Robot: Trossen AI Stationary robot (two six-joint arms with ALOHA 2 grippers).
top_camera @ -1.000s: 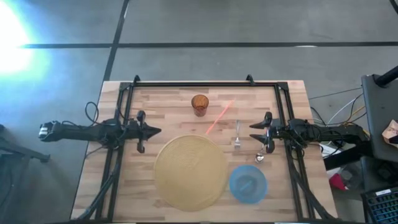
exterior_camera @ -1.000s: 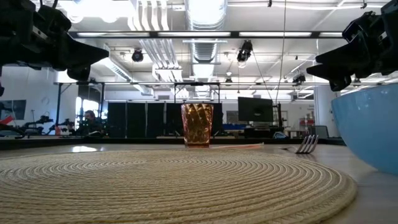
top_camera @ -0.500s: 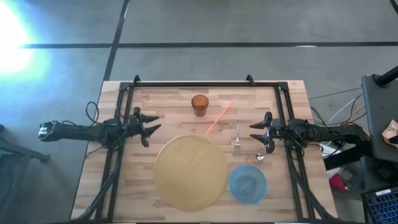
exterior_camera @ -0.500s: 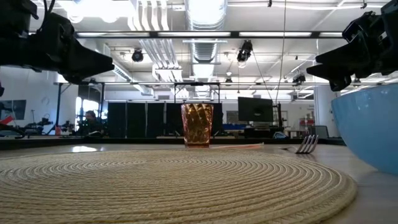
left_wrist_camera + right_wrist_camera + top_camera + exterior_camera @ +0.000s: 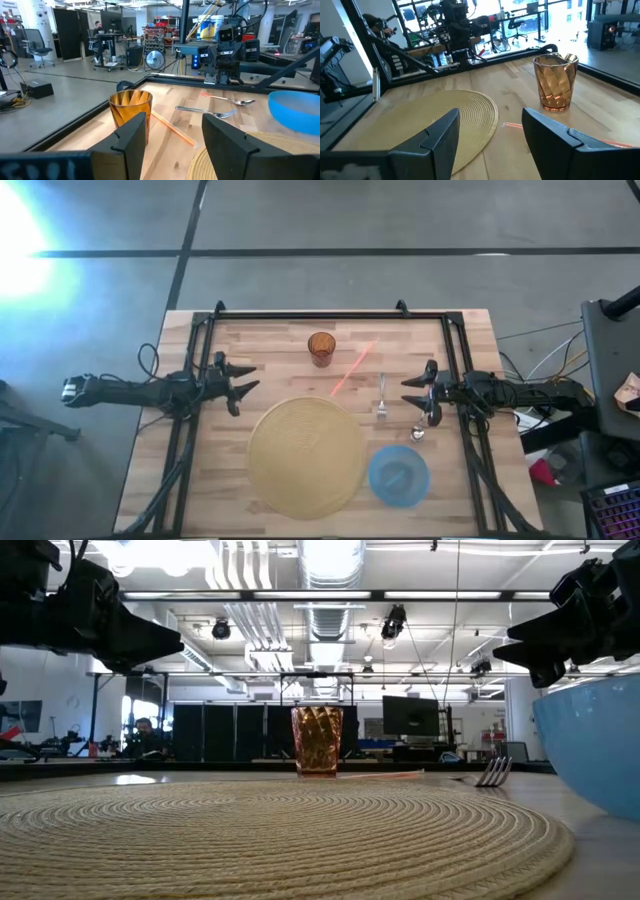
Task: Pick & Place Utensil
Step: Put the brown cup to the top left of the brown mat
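A silver fork (image 5: 381,398) lies flat on the wooden table (image 5: 270,350), right of the round woven placemat (image 5: 305,455). A silver spoon (image 5: 418,432) lies flat nearer the right edge, by the blue bowl (image 5: 399,475). My left gripper (image 5: 250,377) hovers open at the table's left side, pointing level toward the middle; the left wrist view shows its fingers apart (image 5: 172,135) with nothing between them. My right gripper (image 5: 408,393) hovers open at the right side, just right of the fork, and holds nothing (image 5: 490,130).
An amber faceted cup (image 5: 321,347) stands upright at the far middle. A pink straw (image 5: 352,368) lies slantwise between cup and fork. A black metal frame (image 5: 310,313) runs around the table's far and side edges. Bare wood lies left of the placemat.
My left gripper has opened from shut and swung its tips a little toward the table's far edge, staying in place. My right gripper has kept still. No object has moved.
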